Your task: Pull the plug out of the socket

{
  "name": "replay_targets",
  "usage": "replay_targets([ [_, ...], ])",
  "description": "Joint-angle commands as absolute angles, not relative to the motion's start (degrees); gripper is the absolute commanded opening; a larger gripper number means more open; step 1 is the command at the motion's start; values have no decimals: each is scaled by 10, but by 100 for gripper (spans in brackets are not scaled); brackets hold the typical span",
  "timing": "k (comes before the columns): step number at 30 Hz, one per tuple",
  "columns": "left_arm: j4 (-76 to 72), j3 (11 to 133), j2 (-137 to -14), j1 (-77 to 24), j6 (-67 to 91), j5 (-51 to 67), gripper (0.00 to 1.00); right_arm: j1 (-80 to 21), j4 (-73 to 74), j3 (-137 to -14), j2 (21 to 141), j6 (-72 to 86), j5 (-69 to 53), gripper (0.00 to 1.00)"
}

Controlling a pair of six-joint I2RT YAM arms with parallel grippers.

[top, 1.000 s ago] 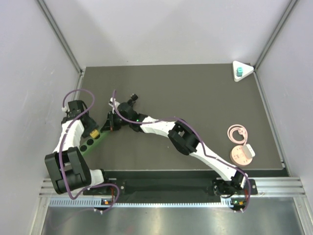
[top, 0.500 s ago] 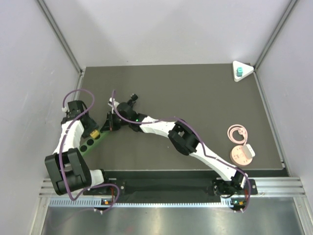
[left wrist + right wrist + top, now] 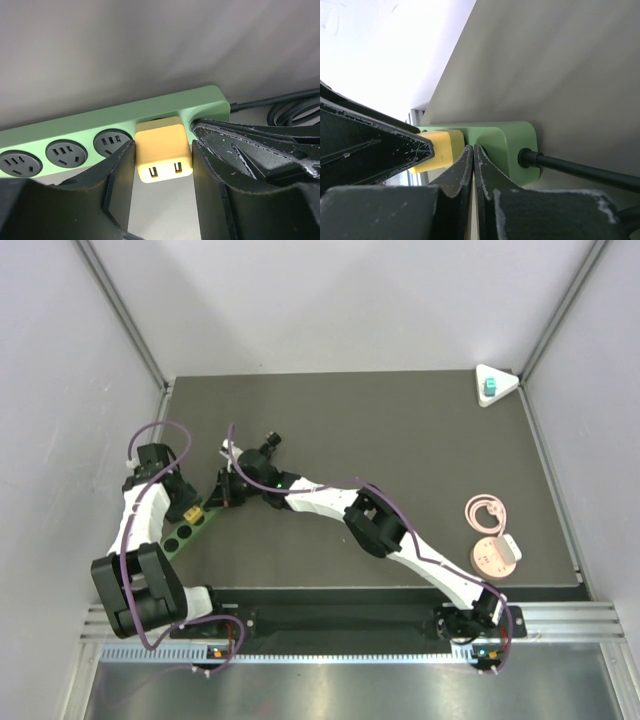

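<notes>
The teal plug [image 3: 489, 388] sits in the white triangular socket [image 3: 503, 381] at the table's far right corner, far from both grippers. At the left, a yellow cube [image 3: 164, 155] is plugged into a green power strip [image 3: 75, 125]. My left gripper [image 3: 163, 146] is shut on that cube, a finger pressed against each side. My right gripper [image 3: 473, 148] is shut with nothing between its fingers. Its tips rest against the strip's cable end [image 3: 505, 145], right beside the yellow cube [image 3: 442, 147]. In the top view the left gripper [image 3: 190, 510] and the right gripper [image 3: 218, 496] nearly meet.
The strip's black cable [image 3: 580, 170] leaves its end under my right wrist. A pink disc [image 3: 494, 555] with a small white cube [image 3: 510, 542] and a pink ring [image 3: 486, 510] lie at the right. Grey walls close in the dark table [image 3: 380, 430].
</notes>
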State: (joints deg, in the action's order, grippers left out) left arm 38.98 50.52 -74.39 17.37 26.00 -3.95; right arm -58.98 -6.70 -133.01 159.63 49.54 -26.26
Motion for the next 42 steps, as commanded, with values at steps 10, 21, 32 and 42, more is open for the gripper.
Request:
replay_targets([
  [10, 377, 554, -689, 170, 277, 91, 0, -606, 163, -1338, 1714, 445, -129, 0],
  [21, 381, 561, -671, 170, 283, 102, 0, -609, 208, -1351, 1739, 438, -99, 0],
  [32, 403, 586, -679, 170, 268, 48, 0, -604, 190, -1304, 1725, 410, -105, 0],
  [42, 437, 574, -699, 172, 268, -57, 84, -602, 169, -1279, 1709, 401, -110, 0],
])
